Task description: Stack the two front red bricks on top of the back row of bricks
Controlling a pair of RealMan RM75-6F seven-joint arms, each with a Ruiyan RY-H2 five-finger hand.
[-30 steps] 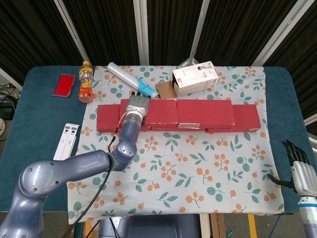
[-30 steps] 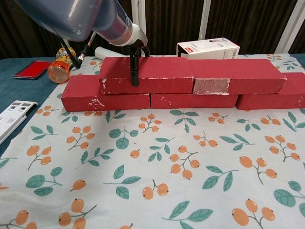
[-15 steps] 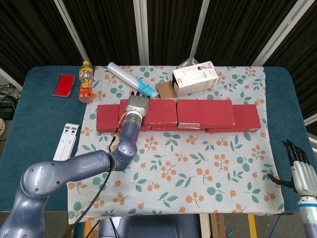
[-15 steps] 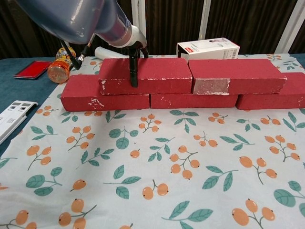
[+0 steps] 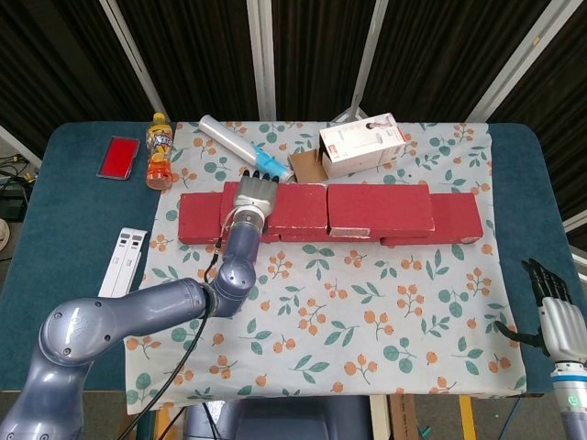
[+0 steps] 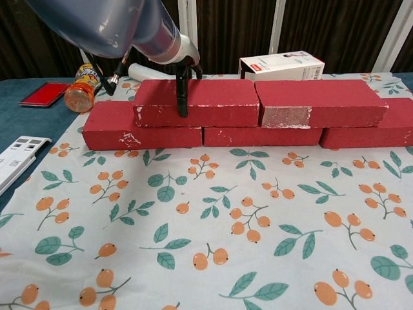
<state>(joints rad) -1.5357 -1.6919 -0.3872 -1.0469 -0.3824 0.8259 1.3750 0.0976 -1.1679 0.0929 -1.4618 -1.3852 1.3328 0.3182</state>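
I take the back row of bricks as my landmark; far left of it, a red case and an orange bottle; my left hand is letting go of the left upper brick, thumb down its front face, fingers over the top; the right upper brick sits touching it, both atop the row; behind, a white box; far right and nearer me, my right hand holds nothing, fingers apart.

Open cloth before bricks; box crowds behind.
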